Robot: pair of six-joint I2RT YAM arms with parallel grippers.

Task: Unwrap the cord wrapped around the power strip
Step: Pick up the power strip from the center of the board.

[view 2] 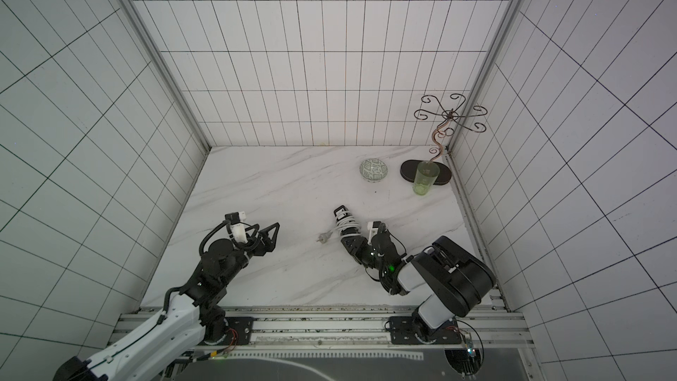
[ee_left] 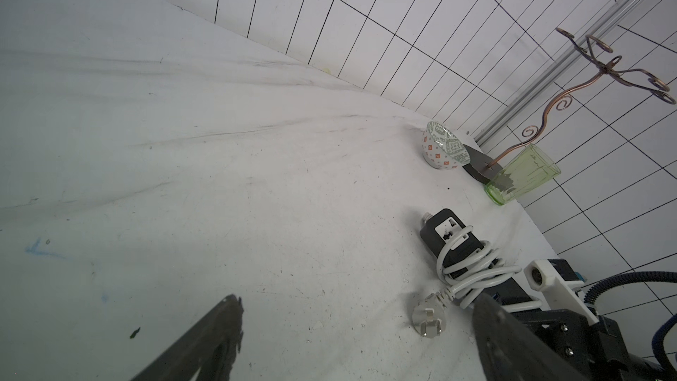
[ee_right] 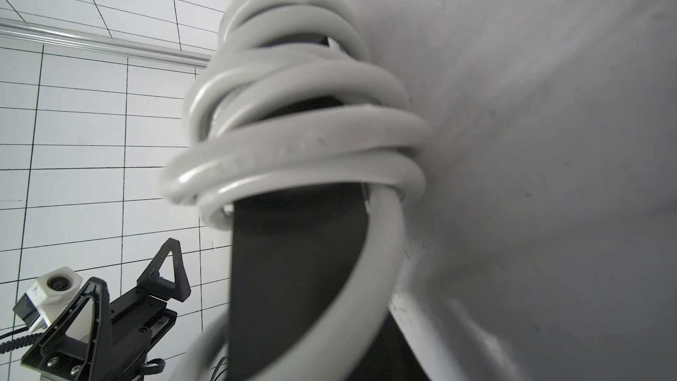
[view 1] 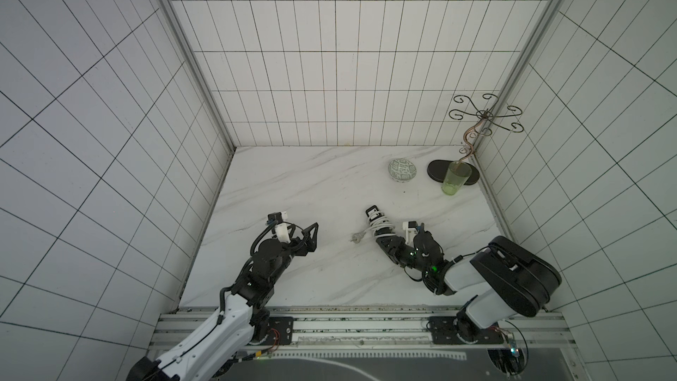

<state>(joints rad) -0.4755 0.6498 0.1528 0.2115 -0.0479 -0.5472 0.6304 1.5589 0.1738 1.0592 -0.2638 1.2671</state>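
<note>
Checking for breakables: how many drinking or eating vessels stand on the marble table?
2: a patterned ceramic bowl near the far wall, and a green glass tumbler beside it, by the stand's black base.

cord (ee_right: pixel 304 133): pale grey plastic sheath, smooth, soft sheen
power strip (ee_left: pixel 437 230): black plastic, matt
table (view 1: pixel 293 185): white marble-look top, smooth, grey veins, scuffed
walls (view 1: pixel 329 67): white glazed tiles, dark grout
bowl (ee_left: pixel 439 148): glazed ceramic, patterned
cup (ee_left: pixel 524 174): green translucent, glossy
stand (ee_left: pixel 571 93): coppery twisted metal wire
left gripper (ee_right: pixel 135 280): matt black plastic fingers
</note>
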